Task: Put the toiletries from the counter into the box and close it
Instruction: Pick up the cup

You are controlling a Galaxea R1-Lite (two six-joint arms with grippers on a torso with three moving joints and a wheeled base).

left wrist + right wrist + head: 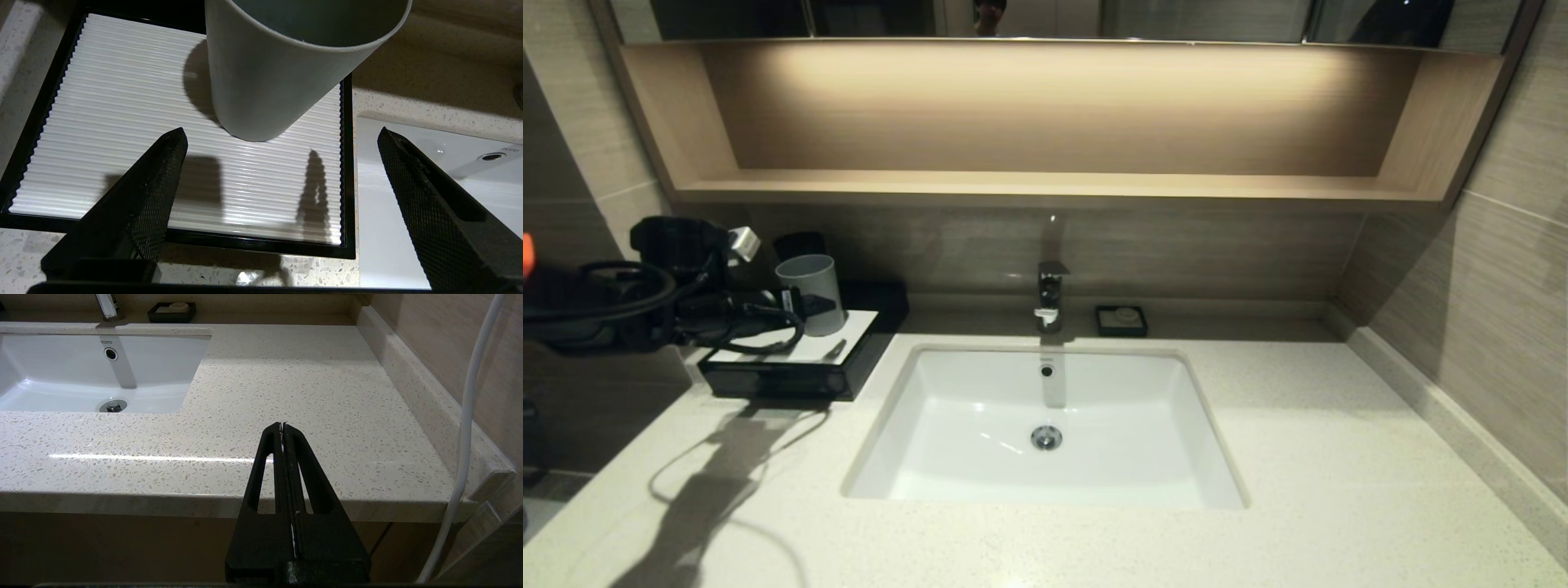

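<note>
The left gripper (281,131) is hanging over the box (784,382), which is sitting at the counter's (1339,457) back left corner beside the sink (947,425). Its jaws are standing wide and gripping nothing. The grey cup (810,294) is standing upright on the box's white ribbed top, just ahead of the fingertips. No toothbrush packets or sachet are showing on the counter, so they are probably lying inside the box already. The drawer front is looking flush, though shadow is hiding the seam. The step in hand is likely confirming the close and pulling clear: the arm is best backing straight away from the cup without brushing it. The right gripper (282,425) is idling, jaws pressed together, off the counter's front right edge
</note>
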